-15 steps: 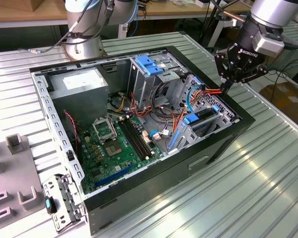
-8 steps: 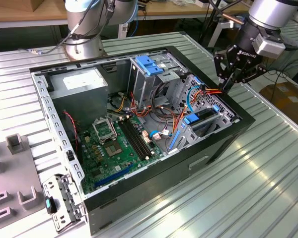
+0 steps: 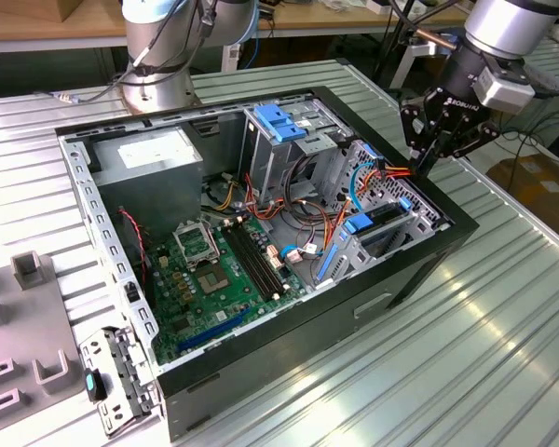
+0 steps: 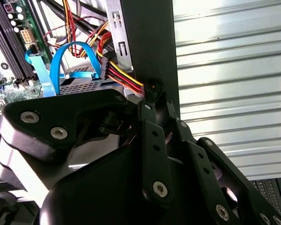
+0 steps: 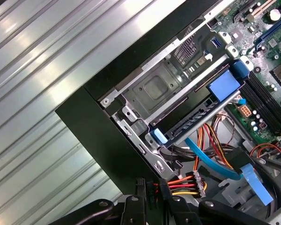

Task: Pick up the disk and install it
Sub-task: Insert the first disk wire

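- The gripper (image 3: 427, 160) hangs over the computer case's (image 3: 401, 279) rim at the exterior view's right, with its jaws drawn narrow, almost together.
- The black plug (image 4: 151, 88) of a red-yellow wire bundle (image 5: 182, 180) sits right at the tips. Whether it is pinched cannot be told.
- The disk (image 3: 384, 216) appears seated on edge in the drive cage, just inside that same rim. A blue tab (image 5: 222, 86) lies on it.
- Its long axis runs inward from the rim wall. It lies below the jaws and off toward the case's near corner.
- Inside the case, the bundle and a looping blue cable (image 4: 61, 61) crowd the space between the jaws and the disk.
- Outside the rim, the ribbed table (image 3: 503, 354) gives open room, so straight up or outward looks the freest way to move.
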`<state>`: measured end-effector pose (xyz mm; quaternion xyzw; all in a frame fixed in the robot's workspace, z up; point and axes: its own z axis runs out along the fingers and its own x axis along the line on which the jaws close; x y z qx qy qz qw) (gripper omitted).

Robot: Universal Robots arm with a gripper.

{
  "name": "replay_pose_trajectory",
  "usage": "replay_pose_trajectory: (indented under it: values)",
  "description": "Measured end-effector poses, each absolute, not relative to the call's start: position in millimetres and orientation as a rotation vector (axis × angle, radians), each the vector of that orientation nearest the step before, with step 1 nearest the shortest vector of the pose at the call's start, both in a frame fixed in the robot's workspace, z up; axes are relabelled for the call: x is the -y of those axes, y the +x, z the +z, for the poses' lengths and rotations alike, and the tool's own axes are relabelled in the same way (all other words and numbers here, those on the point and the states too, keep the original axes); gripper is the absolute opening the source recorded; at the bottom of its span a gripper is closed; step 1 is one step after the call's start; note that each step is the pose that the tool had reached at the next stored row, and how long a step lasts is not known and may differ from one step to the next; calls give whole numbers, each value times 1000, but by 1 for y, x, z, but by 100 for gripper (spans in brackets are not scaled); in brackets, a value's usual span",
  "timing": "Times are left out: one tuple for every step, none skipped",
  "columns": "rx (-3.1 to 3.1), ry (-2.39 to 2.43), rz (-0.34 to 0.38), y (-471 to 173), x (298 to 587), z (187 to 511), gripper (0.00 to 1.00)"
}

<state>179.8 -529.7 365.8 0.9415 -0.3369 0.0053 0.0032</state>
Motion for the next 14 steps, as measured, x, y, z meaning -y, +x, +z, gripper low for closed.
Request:
replay_pose_trajectory:
  values:
    - [1056,2952,17,180,530,366,25]
    - [1056,2952,17,180,530,366,25]
    - [1056,2952,17,180,530,366,24]
    - [1056,2952,17,180,530,366,24]
    - [1056,2953,16,180,530,367,17]
    - [1057,2954,16,180,530,371,17]
    - [1057,2954,16,180,530,374,16]
    - [1057,2954,16,180,530,375,16]
    - [1057,2954,16,180,530,375,16]
    - [1057,2954,15,180,530,375,16]
    - [1057,2954,16,180,530,375,16]
    - [1057,2954,16,180,530,375,16]
    - [1057,2954,16,180,530,375,16]
    - [1056,2954,16,178,530,376,16]
